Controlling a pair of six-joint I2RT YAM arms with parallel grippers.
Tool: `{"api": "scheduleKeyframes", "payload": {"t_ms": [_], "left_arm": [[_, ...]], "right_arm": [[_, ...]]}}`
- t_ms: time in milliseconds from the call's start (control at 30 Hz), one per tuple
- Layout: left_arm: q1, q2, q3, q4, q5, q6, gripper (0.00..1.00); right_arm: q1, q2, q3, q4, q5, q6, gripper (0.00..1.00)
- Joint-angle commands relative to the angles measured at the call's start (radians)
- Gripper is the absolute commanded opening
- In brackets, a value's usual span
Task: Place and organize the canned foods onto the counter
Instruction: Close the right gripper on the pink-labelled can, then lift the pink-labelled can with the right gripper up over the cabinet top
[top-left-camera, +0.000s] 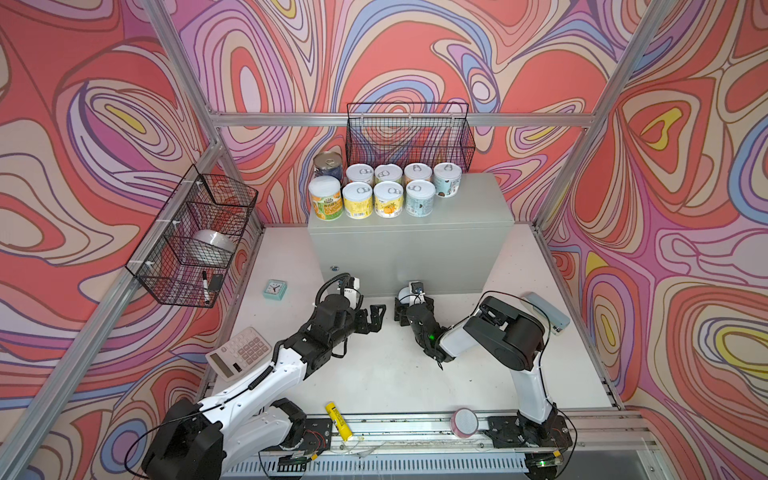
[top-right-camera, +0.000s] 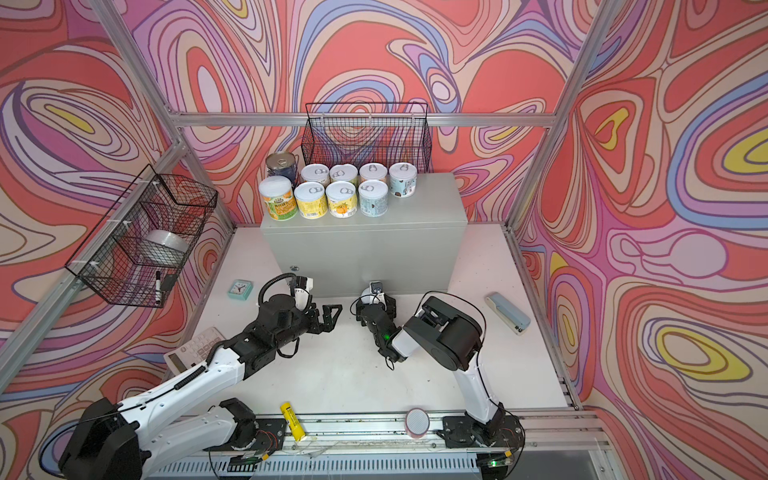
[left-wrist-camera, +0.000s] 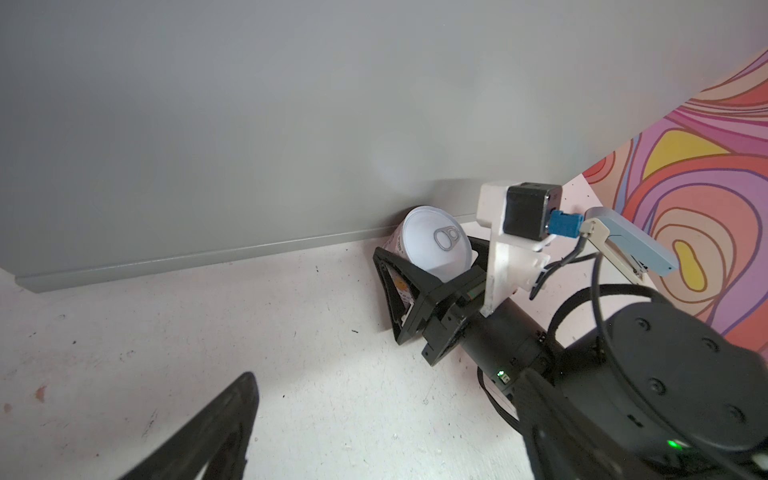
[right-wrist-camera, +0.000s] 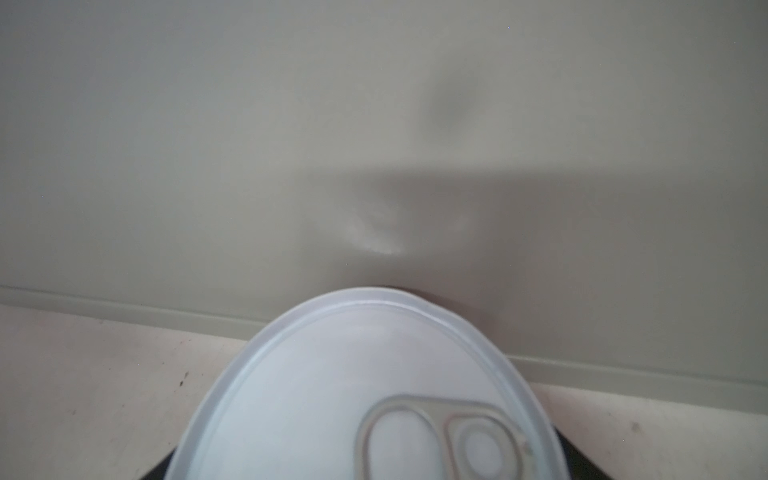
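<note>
Hanging on the left wall, a black wire basket: holds a silvery tape roll in its middle compartment and a marker in the nearest one. Behind the counter, a second wire basket on the back wall. Standing on the counter's top, nine cans in two rows, packed toward its left end in both top views (one with a bare-metal top at the far left corner). Down on the table, at the foot of the counter's front, the tenth can, white pull-tab lid up. Sits between the fingers of the right gripper, one on each side; cannot tell whether pressed against it or just beside it. Left gripper nearby, fingers spread wide, holding nothing, apart from that can.
</note>
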Motion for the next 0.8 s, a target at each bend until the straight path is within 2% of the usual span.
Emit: {"api": "scheduleKeyframes", "payload": {"t_ms": [0, 133, 233, 267, 300, 333, 367, 467, 633, 767], "left_arm": [[0.006, 0.011, 0.031, 0.013, 0.006, 0.008, 0.98], [0.007, 0.007, 0.028, 0.013, 0.010, 0.002, 0.97], [0.007, -0.007, 0.016, 0.012, 0.004, -0.002, 0.97], [0.007, -0.011, 0.012, 0.011, 0.001, -0.002, 0.97], [0.006, -0.018, 0.008, 0.010, -0.001, -0.002, 0.97], [0.007, -0.023, 0.005, 0.006, -0.004, -0.002, 0.97], [0.007, -0.027, 0.005, -0.001, -0.007, -0.001, 0.97], [0.007, -0.048, -0.002, -0.016, -0.012, 0.002, 0.97], [0.007, -0.079, -0.011, -0.033, -0.013, 0.001, 0.97], [0.007, -0.079, 0.013, -0.058, 0.017, 0.014, 0.97]], "right_arm": [[0.003, -0.014, -0.028, 0.032, 0.017, -0.005, 0.73], [0.003, -0.050, -0.057, 0.026, 0.000, -0.007, 0.53], [0.004, -0.096, -0.083, -0.005, -0.039, 0.005, 0.46], [0.004, -0.113, -0.089, -0.023, -0.052, 0.011, 0.39], [0.004, -0.140, -0.096, -0.054, -0.068, 0.022, 0.31], [0.003, -0.172, -0.109, -0.081, -0.090, 0.031, 0.19], [0.004, -0.204, -0.117, -0.115, -0.109, 0.036, 0.00], [0.005, -0.335, -0.125, -0.292, -0.175, 0.060, 0.00], [0.005, -0.620, -0.078, -0.686, -0.294, 0.086, 0.00], [0.004, -0.737, 0.080, -1.032, -0.399, 0.088, 0.00]]}}
